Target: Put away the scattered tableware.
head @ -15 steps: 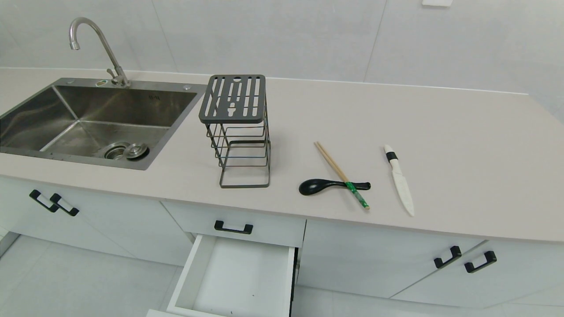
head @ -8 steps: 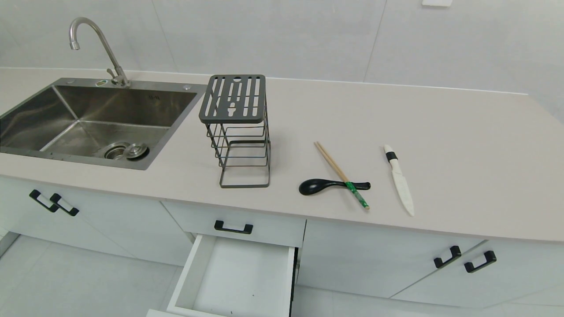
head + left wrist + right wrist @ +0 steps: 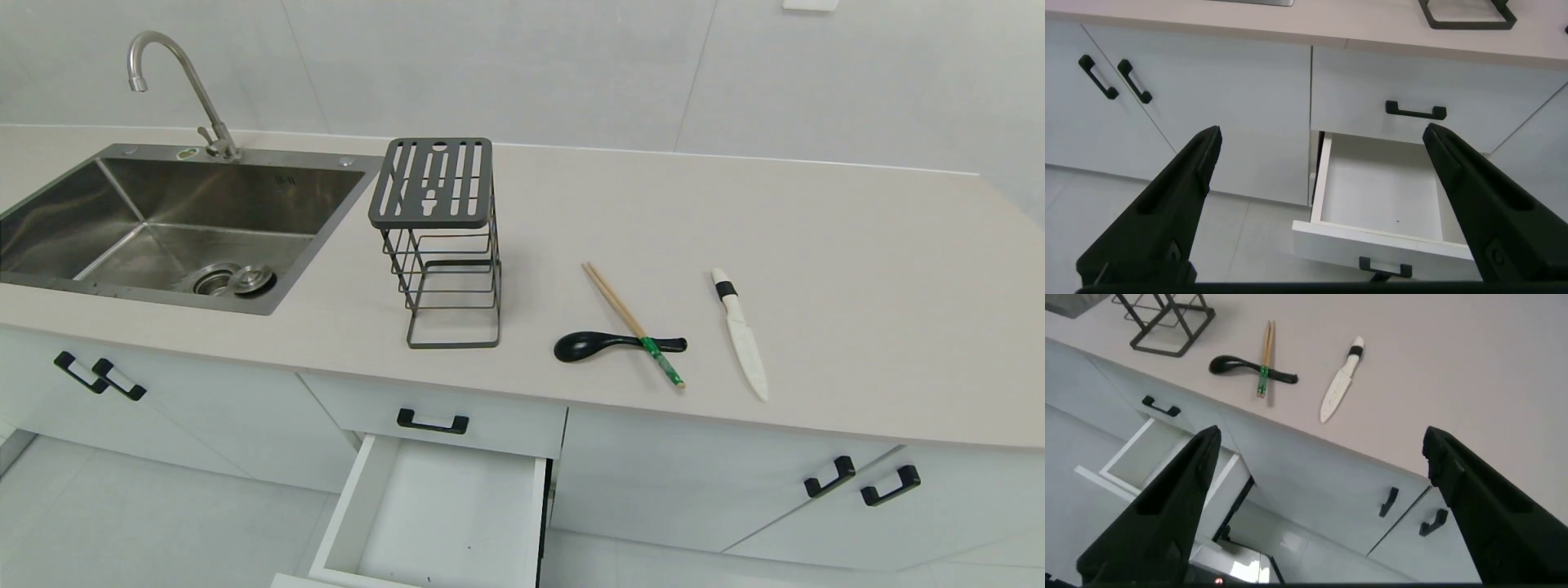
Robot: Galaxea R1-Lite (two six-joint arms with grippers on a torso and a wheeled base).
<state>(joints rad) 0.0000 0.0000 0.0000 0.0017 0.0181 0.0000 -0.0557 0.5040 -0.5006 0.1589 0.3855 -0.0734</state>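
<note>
Chopsticks point(image 3: 614, 298) lie on the counter point(image 3: 816, 245) to the right of the wire rack point(image 3: 441, 245), their green ends crossing the handle of a black spoon point(image 3: 575, 347). A white knife point(image 3: 743, 339) lies farther right of the rack, apart from both. Below the rack, a drawer point(image 3: 433, 510) stands pulled out. Left jaws and right jaws are both spread wide and hold nothing.

You get no readable text here. Small sticker point(image 3: 188, 153) on rim of sink point(image 3: 269, 160), beside faucet point(image 3: 220, 149): print too small for you to read. Faint stamped mark point(image 3: 285, 180) on sink's back wall: illegible to you.
</note>
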